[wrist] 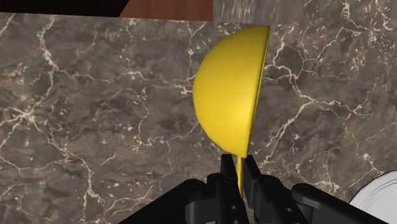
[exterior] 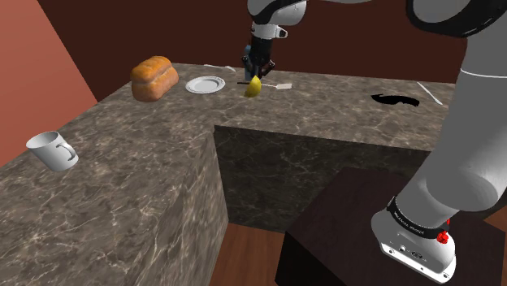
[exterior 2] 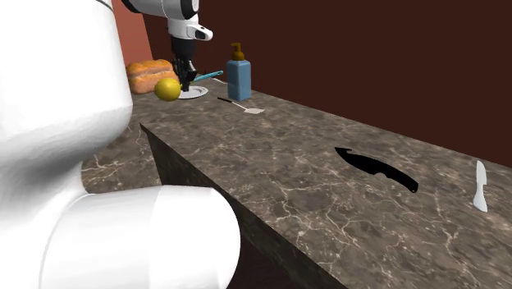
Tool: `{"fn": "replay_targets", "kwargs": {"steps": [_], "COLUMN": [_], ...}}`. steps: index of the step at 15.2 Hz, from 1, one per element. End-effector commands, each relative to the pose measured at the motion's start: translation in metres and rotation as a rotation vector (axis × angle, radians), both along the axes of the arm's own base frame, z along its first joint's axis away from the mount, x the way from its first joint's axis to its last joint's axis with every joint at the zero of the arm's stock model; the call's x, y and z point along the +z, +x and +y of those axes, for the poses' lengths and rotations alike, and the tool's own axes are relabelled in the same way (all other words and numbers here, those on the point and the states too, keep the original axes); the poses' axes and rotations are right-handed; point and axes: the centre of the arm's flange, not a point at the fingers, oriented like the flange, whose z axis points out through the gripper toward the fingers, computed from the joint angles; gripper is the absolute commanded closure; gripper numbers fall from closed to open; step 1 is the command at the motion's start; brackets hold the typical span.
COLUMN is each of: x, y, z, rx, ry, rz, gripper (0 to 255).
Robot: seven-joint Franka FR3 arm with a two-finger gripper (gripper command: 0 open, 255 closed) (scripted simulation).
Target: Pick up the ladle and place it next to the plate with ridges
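Ladle (exterior: 253, 88): bright yellow, with a smooth rounded bowl and a thin stem of the same yellow. It's clamped by that stem in the gripper (exterior: 257, 75) and held up off the marbled counter (exterior: 146, 187), bowl hanging lowest and turned on its side. Plate (exterior: 205, 84): small, round, white, with a ringed rim. It's laid flat on the counter, close beside the ladle but not touched by it.
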Motion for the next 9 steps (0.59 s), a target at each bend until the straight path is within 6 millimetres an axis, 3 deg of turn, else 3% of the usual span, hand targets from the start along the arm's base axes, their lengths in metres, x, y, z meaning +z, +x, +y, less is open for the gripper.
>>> {"fn": "replay_targets", "kwargs": {"steps": [1,9], "x": [0.003,0.003], "y": [0.023,0.096], "z": [0.02,0.089], "rx": [-0.001,-0.001], "ry": [0.001,0.001], "rz": [0.0,0.0], "gripper": [255,255]}}
